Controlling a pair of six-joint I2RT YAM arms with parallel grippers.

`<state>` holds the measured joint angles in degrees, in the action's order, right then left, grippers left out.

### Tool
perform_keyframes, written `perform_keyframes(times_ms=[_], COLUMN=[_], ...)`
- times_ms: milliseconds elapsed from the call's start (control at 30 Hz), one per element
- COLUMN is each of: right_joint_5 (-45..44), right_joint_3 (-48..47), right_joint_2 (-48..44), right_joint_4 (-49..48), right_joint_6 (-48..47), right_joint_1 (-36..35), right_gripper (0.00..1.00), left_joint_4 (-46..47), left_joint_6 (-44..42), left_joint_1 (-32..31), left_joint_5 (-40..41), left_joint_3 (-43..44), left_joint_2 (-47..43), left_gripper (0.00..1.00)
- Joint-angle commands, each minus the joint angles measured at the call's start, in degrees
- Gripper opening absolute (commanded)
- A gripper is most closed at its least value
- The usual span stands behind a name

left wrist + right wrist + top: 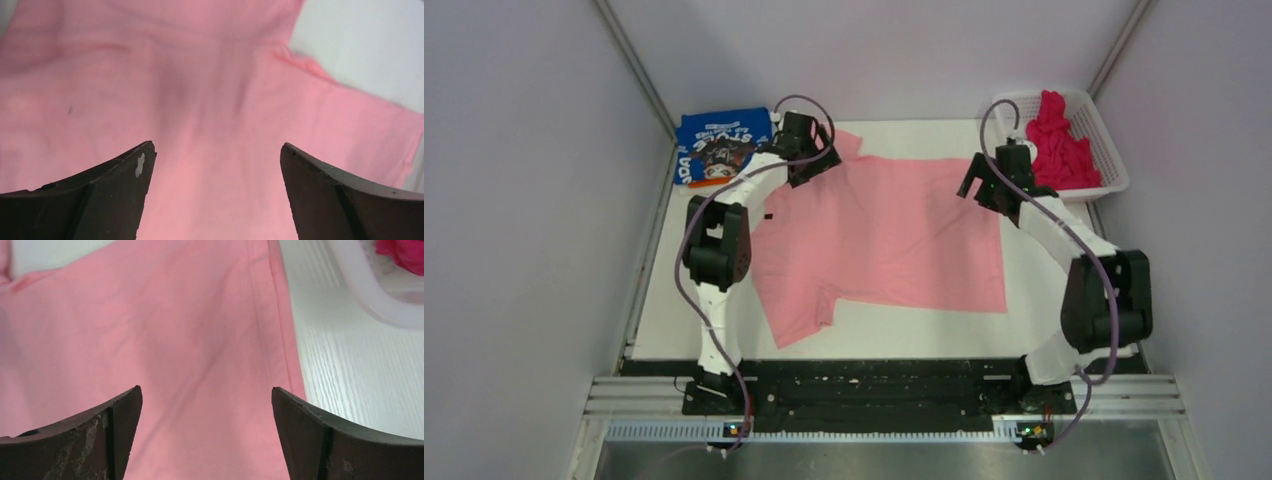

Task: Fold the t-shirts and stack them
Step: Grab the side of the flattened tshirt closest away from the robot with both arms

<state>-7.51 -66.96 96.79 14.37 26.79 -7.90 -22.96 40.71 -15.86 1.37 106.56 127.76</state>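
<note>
Pink t-shirt: the light pink t-shirt [894, 230] lies spread flat in the middle of the white tabletop [669, 320], unfolded.
Long axis: it runs left to right across the top view, with the sleeves and neck at the left end and the straight hem at the right end.
Left pincer: the left pincer [809, 150] hangs over the shirt's upper left corner, by the far sleeve and shoulder. Its wrist view shows the two dark fingers spread wide with only pink cloth between them, gripping nothing.
Right pincer: the right pincer [984, 185] sits over the upper right corner, where the hem meets the far side seam. It too gapes wide and is empty; the hem's stitched edge runs just to the right of its centre in the wrist view.
Key relation: each arm is nearest its own far corner, and the cloth lies directly under both pincers, so the far long edge is framed between them. The fingertips do not touch the cloth.
Arm pose: both arms reach forward and inward from their bases at the bottom of the frame, elbows out to the sides, wrists pitched down.
Likely step: a two-handed pinch of the far edge, to fold it toward the near edge.
Blue t-shirt: folded at the upper left [719, 145], just beside the left pincer.
Magenta t-shirt: bunched [1059, 140] in the white mesh basket [1117, 165] at the upper right.
</note>
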Motion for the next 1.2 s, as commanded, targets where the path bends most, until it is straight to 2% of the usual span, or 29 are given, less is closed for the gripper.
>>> perform_keyframes(times_ms=[0,133,233,333,433,567,733,867,967,1067,1167], right_joint_5=[-0.7,-2.7,-1.2,-0.5,-4.0,-5.2,-5.7,-5.5,-4.5,-4.0,-4.2], right_joint_3=[10.0,23.2,31.4,37.3,37.9,36.7,37.5,37.0,36.3,35.6,35.2], right_joint_2=[-18.5,-33.3,-42.3,-48.0,-50.4,-49.8,-47.2,-44.9,-43.0,-41.4,-40.5], right_joint_4=[0.2,-0.8,-6.3,-12.2,-10.4,-6.4,-5.2,-4.6,-4.7,-4.1,-3.4], right_joint_6=[3.1,7.2,10.2,13.9,14.1,15.0,16.3,16.4,16.2,15.6,15.4], right_joint_1=[-1.2,-1.2,-1.2,-1.0,-0.9,-0.9,-1.0,-0.9,-1.0,-1.0,-0.9], right_gripper=[0.99,0.99,0.99,0.99,0.99,0.99,0.99,0.99,0.99,0.99,0.99], left_joint_4=[0.4,-4.5,-7.2,-11.1,-12.9,-18.5,-21.2,-22.1,-21.7,-21.7,-23.3], left_joint_6=[-4.9,-3.1,-0.2,3.7,4.6,8.2,13.0,14.0,13.7,13.4,13.6], left_joint_1=[-4.5,-9.5,-12.8,-15.5,-16.3,-17.6,-18.3,-18.3,-18.3,-18.3,-18.2], left_joint_5=[8.0,13.2,15.1,16.6,13.9,13.4,10.1,8.7,8.5,7.8,6.1], left_joint_3=[-12.5,-30.4,-42.5,-53.2,-61.0,-66.2,-72.8,-76.2,-76.7,-76.2,-76.2], left_joint_2=[-22.1,-38.2,-49.4,-57.5,-63.5,-69.0,-76.9,-79.2,-77.2,-74.7,-73.5], left_gripper=[0.99,0.99,0.99,0.99,0.99,0.99,0.99,0.96,0.86,0.70,0.66])
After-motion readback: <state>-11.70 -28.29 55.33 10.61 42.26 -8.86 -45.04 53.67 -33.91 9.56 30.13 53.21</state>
